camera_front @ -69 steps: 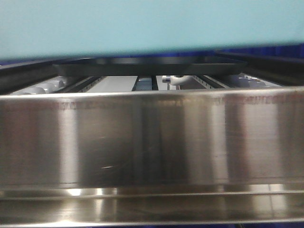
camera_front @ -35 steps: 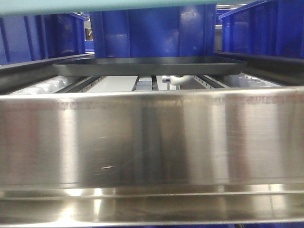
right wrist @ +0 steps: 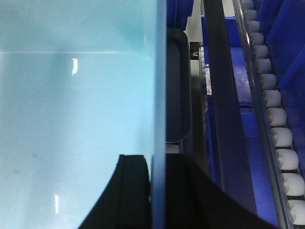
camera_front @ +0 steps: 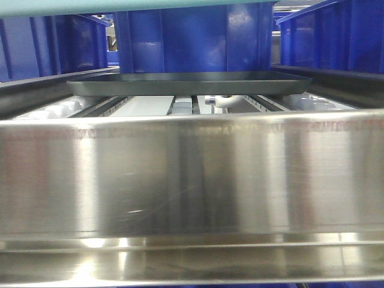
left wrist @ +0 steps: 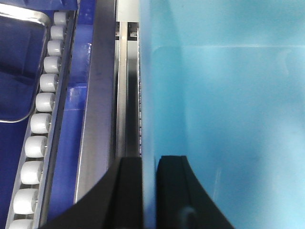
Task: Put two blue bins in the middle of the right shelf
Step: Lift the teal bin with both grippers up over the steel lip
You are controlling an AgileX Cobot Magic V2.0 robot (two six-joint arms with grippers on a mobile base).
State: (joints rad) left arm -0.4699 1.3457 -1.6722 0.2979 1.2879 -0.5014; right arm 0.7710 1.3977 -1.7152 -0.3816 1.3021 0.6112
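I hold one light blue bin [left wrist: 228, 105] between both arms. My left gripper [left wrist: 148, 162] is shut on the bin's left wall, one finger inside and one outside. My right gripper [right wrist: 158, 160] is shut on the right wall of the same light blue bin [right wrist: 76, 105] in the same way. In the front view only the bin's underside [camera_front: 120, 5] shows, as a thin strip along the top edge. Behind it, dark blue bins [camera_front: 192, 39] stand side by side on the shelf.
A wide steel shelf rail [camera_front: 192, 174] fills the lower front view. A flat black tray [camera_front: 189, 81] lies behind it, below the carried bin. White roller tracks [left wrist: 40, 124] [right wrist: 274, 119] run along both sides. A dark blue bin [right wrist: 290, 43] stands at the far right.
The light blue bin has risen in the front view. It covered the top quarter a second ago and is now a thin strip, uncovering the dark blue bins behind.
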